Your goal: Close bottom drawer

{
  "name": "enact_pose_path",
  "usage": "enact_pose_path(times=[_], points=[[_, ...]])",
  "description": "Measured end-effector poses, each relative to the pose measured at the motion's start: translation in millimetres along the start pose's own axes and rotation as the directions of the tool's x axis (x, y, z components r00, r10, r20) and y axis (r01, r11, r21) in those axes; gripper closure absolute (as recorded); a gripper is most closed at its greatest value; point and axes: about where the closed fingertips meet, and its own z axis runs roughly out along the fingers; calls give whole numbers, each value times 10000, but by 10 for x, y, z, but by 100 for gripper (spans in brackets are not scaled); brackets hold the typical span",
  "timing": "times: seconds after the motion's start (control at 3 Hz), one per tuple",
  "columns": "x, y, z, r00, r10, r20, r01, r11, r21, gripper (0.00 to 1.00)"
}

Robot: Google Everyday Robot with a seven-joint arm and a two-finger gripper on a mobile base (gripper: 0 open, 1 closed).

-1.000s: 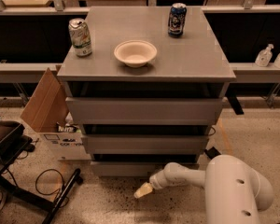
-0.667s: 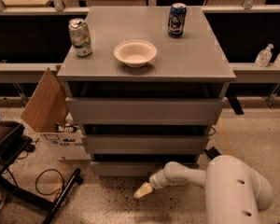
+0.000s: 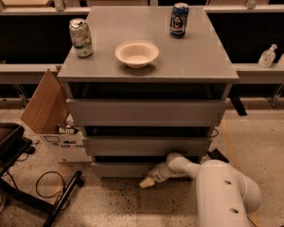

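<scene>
Camera view: bottom drawer [image 3: 120,169] lowest in the grey cabinet [image 3: 146,111], seemingly almost shut. Gripper [image 3: 146,181] low against the cabinet's foot, at that front; open or closed, cannot tell. Probably closing push; next, press squarely into the cabinet.

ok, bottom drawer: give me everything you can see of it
The bottom drawer is the lowest of three in the grey cabinet. Its front is plain, flat and grey, with no handle, and looks like laminate board. Only the front shows. A dark gap runs above it, under the middle drawer. The robot's arm hides its right part. The claw sits at its lower edge near the floor; contact is unclear.
</scene>
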Motion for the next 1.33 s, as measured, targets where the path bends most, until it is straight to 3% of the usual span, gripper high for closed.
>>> enact_pose_path(times=[0.33,0.67,1.0,1.33], points=[[-66,-181,18,9998,-104,165,104,9999,39,61],[-66,-181,18,9998,-104,165,104,9999,39,85],[-24,-321,-188,9999,-9,111,3,9984,560,100],[-5,-474,-469,9999,36,153,-54,9927,1204,100]])
